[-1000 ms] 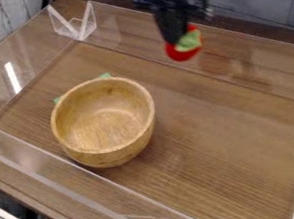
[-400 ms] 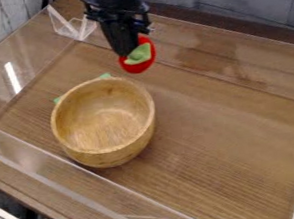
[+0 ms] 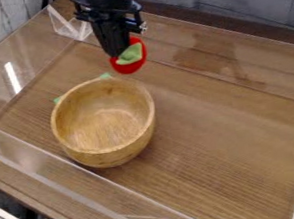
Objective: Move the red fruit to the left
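Observation:
The red fruit [image 3: 130, 60] is small and round with a green leafy top. It hangs just above the wooden table, held between the black fingers of my gripper [image 3: 125, 52], which points straight down and is shut on it. The fruit hovers just beyond the far rim of the wooden bowl [image 3: 103, 121], slightly to its right. Part of the fruit is covered by the fingers.
A green block [image 3: 102, 78] peeks out behind the bowl's far rim, close to the held fruit. Clear acrylic walls [image 3: 12, 83] ring the wooden table, with a clear corner bracket [image 3: 61, 26] at the back left. Bare wood lies to the right of the bowl.
My gripper has carried the red fruit leftward and slightly toward the bowl, from the back right to just behind the bowl's rim. The grip stayed shut; bowl and block did not move.

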`<action>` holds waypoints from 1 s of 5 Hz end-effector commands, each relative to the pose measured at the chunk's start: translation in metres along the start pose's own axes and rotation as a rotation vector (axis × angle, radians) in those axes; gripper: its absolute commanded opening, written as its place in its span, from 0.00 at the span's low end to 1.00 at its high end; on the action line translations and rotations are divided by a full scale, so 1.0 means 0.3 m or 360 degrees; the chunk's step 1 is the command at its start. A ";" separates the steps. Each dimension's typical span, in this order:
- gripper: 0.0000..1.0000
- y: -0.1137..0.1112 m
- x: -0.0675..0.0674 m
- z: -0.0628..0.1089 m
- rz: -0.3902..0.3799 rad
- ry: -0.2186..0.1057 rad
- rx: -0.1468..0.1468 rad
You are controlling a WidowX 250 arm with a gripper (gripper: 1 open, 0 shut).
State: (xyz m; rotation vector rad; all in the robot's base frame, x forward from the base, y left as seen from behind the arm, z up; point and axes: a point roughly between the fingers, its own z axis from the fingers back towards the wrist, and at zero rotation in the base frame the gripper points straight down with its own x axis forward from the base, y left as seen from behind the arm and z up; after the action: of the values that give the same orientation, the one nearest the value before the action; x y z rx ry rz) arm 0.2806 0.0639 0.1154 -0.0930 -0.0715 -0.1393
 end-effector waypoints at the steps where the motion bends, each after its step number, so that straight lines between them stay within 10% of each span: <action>1: 0.00 0.057 -0.010 0.085 0.0080 -0.0098 0.0066; 5: 0.00 0.157 -0.031 -0.030 0.0373 -0.0086 0.0076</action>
State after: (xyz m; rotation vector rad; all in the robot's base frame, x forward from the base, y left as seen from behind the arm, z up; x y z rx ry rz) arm 0.2749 0.1083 0.0898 -0.0759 -0.0758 0.0988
